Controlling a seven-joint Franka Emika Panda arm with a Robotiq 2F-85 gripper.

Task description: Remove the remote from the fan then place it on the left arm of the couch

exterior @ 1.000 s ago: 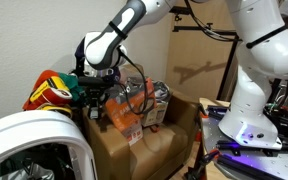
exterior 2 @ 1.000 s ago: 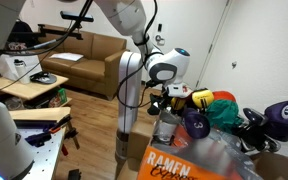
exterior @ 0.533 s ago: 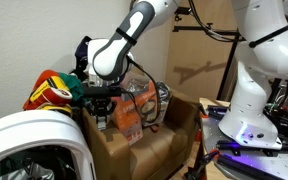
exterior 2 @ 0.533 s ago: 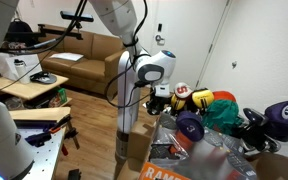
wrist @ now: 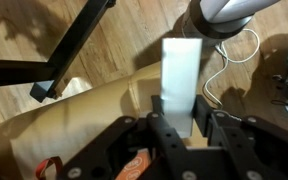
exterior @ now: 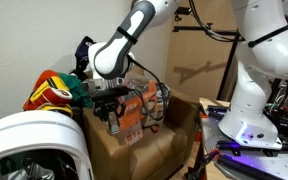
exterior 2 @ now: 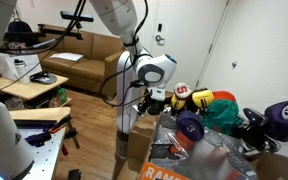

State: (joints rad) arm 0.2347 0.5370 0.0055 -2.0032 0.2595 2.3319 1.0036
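Pressing in from both sides, the hand pinches the remote, which juts from between the dark fingers toward 12 o'clock in the wrist view. The remote is a slim, flat white slab with squared corners, smooth and matte. Beneath it lie a pale tan surface and the wood-plank floor. In an exterior view the hand points straight down over the arm of a tan armchair; the remote is hard to make out there. The fan, glossy white and rounded, sits at 8 o'clock of the hand. The arm descends from 1 o'clock, wrist bent downward. The couch, boxy and tan-brown, stands well apart at 10 o'clock.
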